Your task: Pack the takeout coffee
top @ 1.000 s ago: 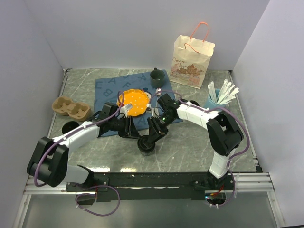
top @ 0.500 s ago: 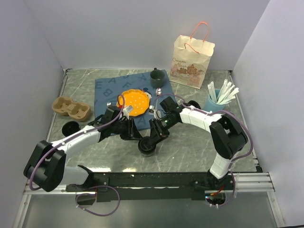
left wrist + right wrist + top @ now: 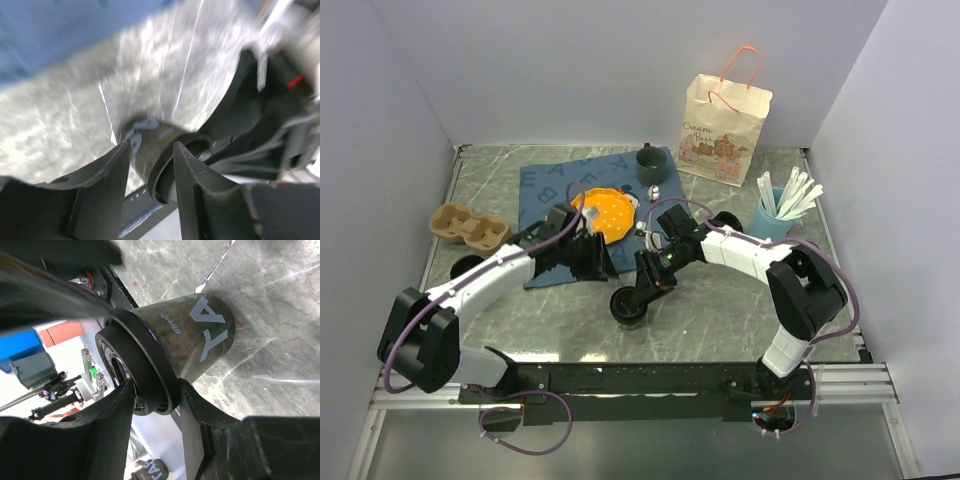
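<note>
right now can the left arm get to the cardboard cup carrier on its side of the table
Probably yes. The cup carrier sits in the open on the left arm's side with nothing tall in between, and the left tool looks open with nothing gripped.

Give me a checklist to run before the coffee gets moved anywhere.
1. Right hand has the coffee cup: ok, its fingers sit on either side of the black rim.
2. Lid on the cup: ok, it is in place. Whether it is fully snapped down, cannot tell.
3. Cup upright on the table: ok in the top view.
4. Left hand out of the way: not yet, it is open and holds nothing but is still close to the cup.
5. Cup carrier ready: ok, both wells look empty.
6. Paper bag ready: standing upright, ok. Whether its mouth is wide enough, cannot tell.
</note>
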